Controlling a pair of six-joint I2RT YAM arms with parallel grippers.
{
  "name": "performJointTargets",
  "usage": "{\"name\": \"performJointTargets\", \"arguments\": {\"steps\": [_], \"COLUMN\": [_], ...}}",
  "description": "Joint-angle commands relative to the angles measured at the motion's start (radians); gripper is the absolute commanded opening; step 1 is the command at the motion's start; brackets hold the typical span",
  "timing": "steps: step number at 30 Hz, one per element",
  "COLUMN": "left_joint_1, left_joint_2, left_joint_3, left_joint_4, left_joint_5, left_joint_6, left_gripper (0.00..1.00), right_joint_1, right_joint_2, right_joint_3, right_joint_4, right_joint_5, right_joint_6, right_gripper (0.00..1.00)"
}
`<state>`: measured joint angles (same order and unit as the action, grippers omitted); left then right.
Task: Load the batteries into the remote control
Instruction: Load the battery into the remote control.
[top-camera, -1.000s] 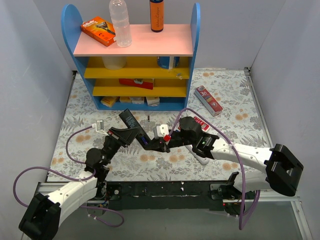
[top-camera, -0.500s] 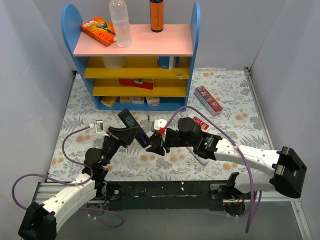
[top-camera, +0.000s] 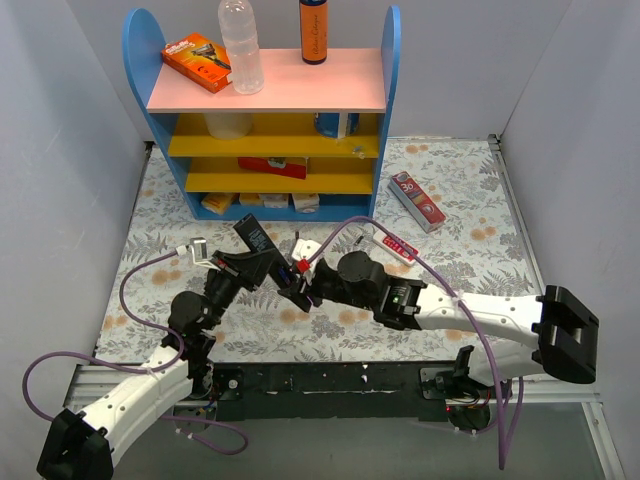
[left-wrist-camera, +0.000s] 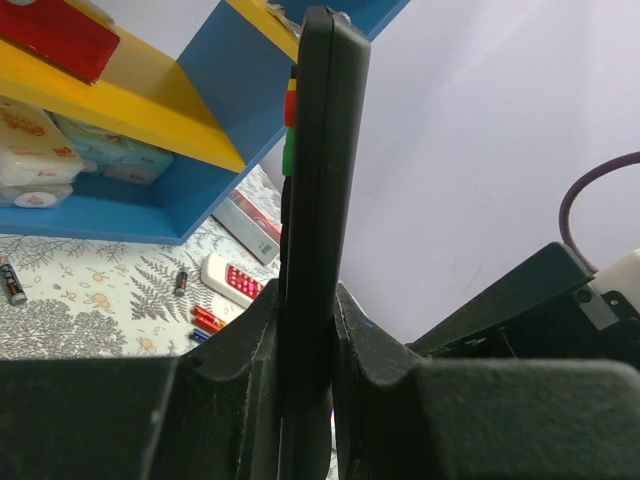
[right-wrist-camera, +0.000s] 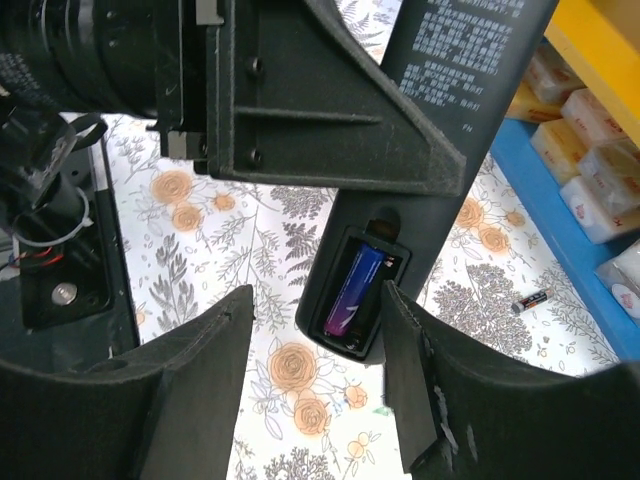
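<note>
Black remote control (right-wrist-camera: 455, 100) held up, bay open.
At six o'clock of the blue shelf (top-camera: 392, 60), the left gripper (left-wrist-camera: 308, 320) clamps it edgewise; the right gripper (right-wrist-camera: 315, 340) stands spread, empty; one of the batteries (right-wrist-camera: 352, 292), seemingly seated, lies in the bay, a loose cell (right-wrist-camera: 530, 298) at its three o'clock.

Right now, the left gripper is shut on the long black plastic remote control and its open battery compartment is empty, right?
Not quite. The left gripper is shut on the long black plastic remote control, but its open battery compartment is not empty: the right wrist view shows one dark blue cylindrical battery lying in it.
</note>
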<state>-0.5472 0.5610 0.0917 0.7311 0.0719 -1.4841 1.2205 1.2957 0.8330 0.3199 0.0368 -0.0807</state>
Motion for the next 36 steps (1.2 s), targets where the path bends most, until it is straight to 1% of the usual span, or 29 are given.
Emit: {"name": "performJointTargets", "arguments": {"steps": [1, 6, 13, 22, 26, 36], "left_joint_1": [-0.005, -0.005, -0.003, -0.005, -0.003, -0.003], "left_joint_2": [-0.009, -0.004, -0.001, 0.023, 0.036, 0.010], "left_joint_3": [0.048, 0.051, 0.052, 0.057, 0.059, 0.059], "left_joint_4": [0.017, 0.024, 0.028, 0.033, 0.042, 0.027], "left_joint_5": [-0.006, -0.004, -0.007, -0.027, -0.023, -0.020], "left_joint_6": [0.015, 0.010, 0.004, -0.001, -0.004, 0.001], "left_gripper": [0.00, 0.00, 0.00, 0.00, 0.00, 0.00], "right_joint_1": [0.010, 0.011, 0.013, 0.025, 0.025, 0.027], "right_joint_2": [0.037, 0.080, 0.122, 0.155, 0.154, 0.169], "right_joint_3": [0.060, 0.092, 0.120, 0.132, 0.126, 0.140], "right_joint_4": [0.093, 0.091, 0.056, -0.005, 0.002, 0.004], "right_joint_5": [0.101, 0.123, 0.133, 0.163, 0.156, 0.140], "right_joint_6": [0.024, 0.036, 0.058, 0.113, 0.117, 0.119], "right_gripper": [0.61, 0.60, 0.55, 0.55, 0.54, 0.46]}}
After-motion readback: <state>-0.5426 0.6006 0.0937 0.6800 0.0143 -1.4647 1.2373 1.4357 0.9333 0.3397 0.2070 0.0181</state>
